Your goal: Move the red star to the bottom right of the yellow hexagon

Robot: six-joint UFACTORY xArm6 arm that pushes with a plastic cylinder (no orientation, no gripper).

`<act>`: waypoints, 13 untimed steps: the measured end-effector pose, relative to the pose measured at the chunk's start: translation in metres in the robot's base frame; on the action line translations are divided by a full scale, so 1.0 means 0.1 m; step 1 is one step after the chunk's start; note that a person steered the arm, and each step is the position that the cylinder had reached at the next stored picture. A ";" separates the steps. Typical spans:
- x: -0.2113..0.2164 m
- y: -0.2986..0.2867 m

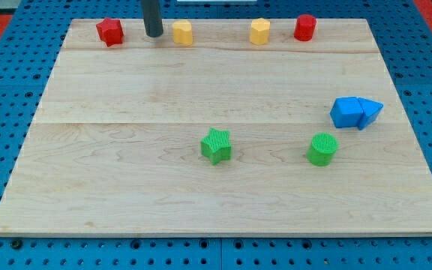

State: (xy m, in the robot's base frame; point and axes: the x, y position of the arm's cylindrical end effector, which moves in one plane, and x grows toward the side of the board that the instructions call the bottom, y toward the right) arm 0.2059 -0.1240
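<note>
The red star (109,31) lies at the board's top left corner. My tip (153,34) stands just to its right, between it and a yellow block (182,32), apart from both. A second yellow block (259,31), which looks like the hexagon, lies further right along the top edge. The exact shapes of the two yellow blocks are hard to make out.
A red cylinder (304,27) sits right of the yellow hexagon. A blue cube (346,112) and a blue triangle (370,111) touch at the right. A green star (216,145) and a green cylinder (322,148) lie lower down. The wooden board (126,187) rests on a blue pegboard.
</note>
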 end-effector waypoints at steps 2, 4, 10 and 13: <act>-0.06 -0.69; 0.72 -0.49; 0.99 -0.97; 1.13 0.11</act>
State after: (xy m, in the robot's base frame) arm 0.3189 -0.1129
